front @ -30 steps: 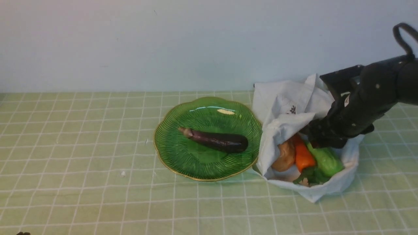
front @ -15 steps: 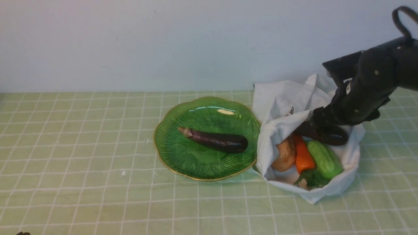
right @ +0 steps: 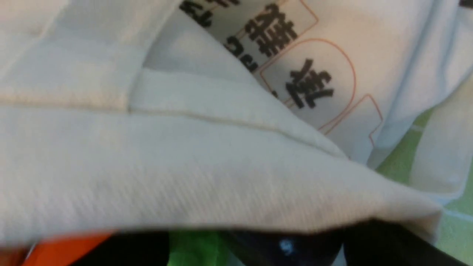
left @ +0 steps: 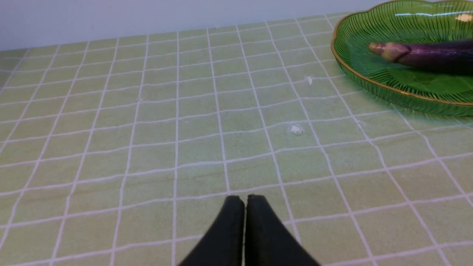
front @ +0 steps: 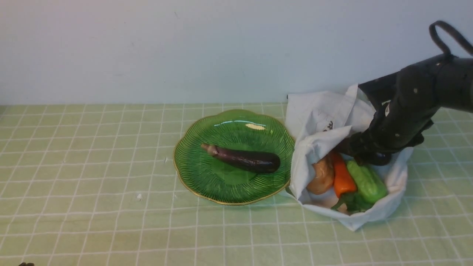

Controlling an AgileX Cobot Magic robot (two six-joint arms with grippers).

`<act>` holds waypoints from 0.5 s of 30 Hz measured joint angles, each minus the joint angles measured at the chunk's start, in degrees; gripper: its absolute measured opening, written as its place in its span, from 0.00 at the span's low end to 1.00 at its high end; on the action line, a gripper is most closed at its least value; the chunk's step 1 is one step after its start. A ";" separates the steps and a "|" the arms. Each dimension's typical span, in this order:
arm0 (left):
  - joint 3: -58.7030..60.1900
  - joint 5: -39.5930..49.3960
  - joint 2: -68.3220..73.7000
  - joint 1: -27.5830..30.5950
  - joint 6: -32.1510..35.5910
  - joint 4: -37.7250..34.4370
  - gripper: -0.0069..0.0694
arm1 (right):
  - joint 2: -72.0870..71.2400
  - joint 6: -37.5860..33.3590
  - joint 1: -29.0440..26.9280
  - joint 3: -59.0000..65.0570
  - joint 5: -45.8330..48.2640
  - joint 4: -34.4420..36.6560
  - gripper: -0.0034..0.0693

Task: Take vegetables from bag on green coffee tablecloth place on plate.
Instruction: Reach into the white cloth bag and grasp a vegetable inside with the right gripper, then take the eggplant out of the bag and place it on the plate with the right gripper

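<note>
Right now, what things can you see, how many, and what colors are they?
Plate: one, green with gold rim, left of the bag.
Eggplants: two, dark purple; one on the plate, one in the bag.
Potato: one, tan, in the bag.
Carrot-like piece: one, orange with green stem, in the bag.
Gourd: one, light green, in the bag.
Bag: one, white, on the cloth.
Tablecloth: one, pale green with white lines, underneath.
Wall: one, pale, behind.
Right gripper: one, black, at the bag.
Left gripper: one, black, over the cloth.

Plain pale bluish wall (front: 147, 51) behind, faintly marked.
</note>
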 joint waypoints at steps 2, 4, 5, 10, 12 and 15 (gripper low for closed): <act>0.00 0.00 0.00 0.00 0.00 0.00 0.08 | 0.76 0.00 0.00 -0.20 -1.29 0.00 0.83; 0.00 0.00 0.00 0.00 0.00 0.00 0.08 | 1.44 0.00 0.00 -0.46 -1.65 0.00 0.78; 0.00 0.00 0.00 0.00 0.00 0.00 0.08 | 1.45 0.00 0.00 -0.59 -1.65 0.00 0.75; 0.00 0.00 0.00 0.00 0.00 0.00 0.08 | 1.20 -0.11 0.00 -1.60 3.22 -0.19 0.57; 0.00 0.00 0.00 0.00 0.00 0.00 0.08 | 0.34 -0.19 0.00 -1.68 6.07 -0.20 0.57; 0.00 0.00 0.00 0.00 0.00 0.00 0.08 | -3.25 0.37 0.00 -1.68 10.57 0.03 0.57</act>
